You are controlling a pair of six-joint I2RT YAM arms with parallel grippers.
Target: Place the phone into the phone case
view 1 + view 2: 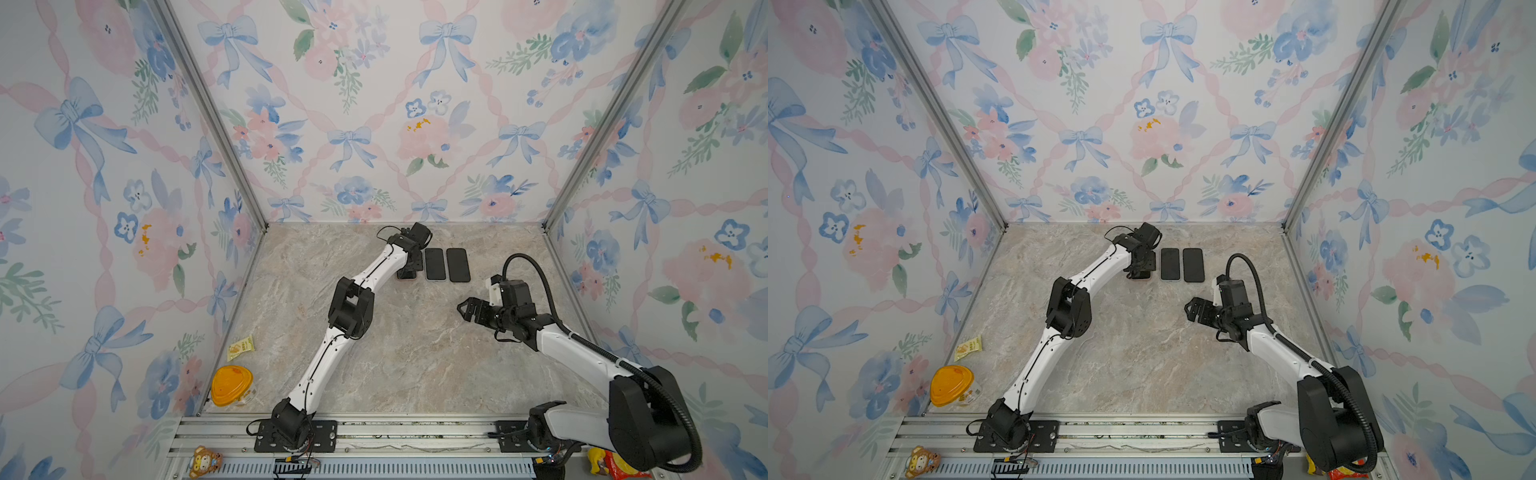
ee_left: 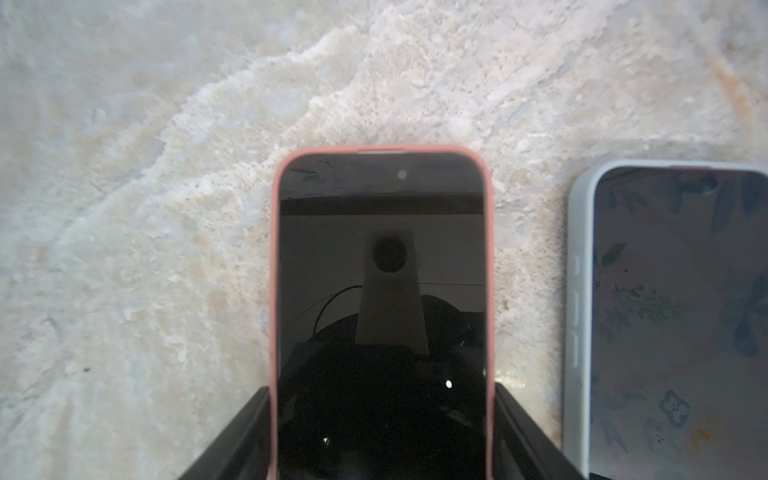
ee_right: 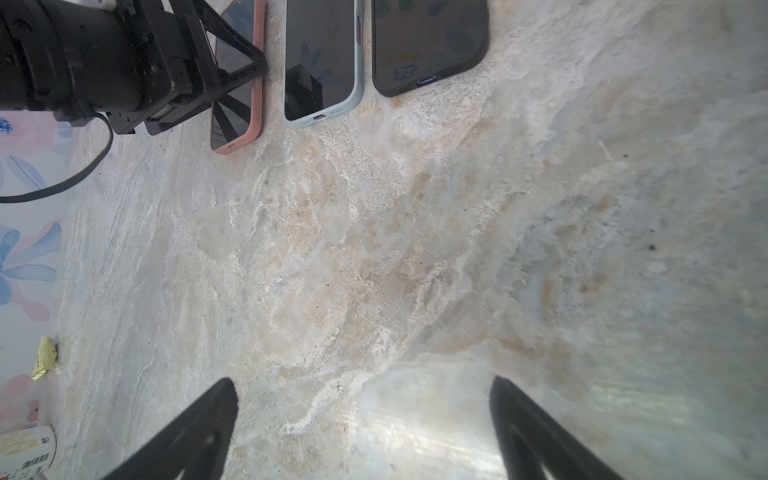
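Left wrist view, left hand (image 2: 382, 386): clamped on the sides of the pink-cased phone (image 2: 380, 270).
Left arm (image 1: 374, 268): stretched far, wrist pointing down.
Right hand (image 1: 464, 311): fingers apart, hovering right.

Three walls (image 1: 374, 104) carry floral wallpaper with blue bows and pink ribbons. Aluminium posts (image 1: 211, 112) mark the two rear corners. The surface (image 1: 415, 353) is beige marbled stone, evenly lit. A slotted aluminium rail (image 1: 415, 430) runs along the lower edge of both top views.
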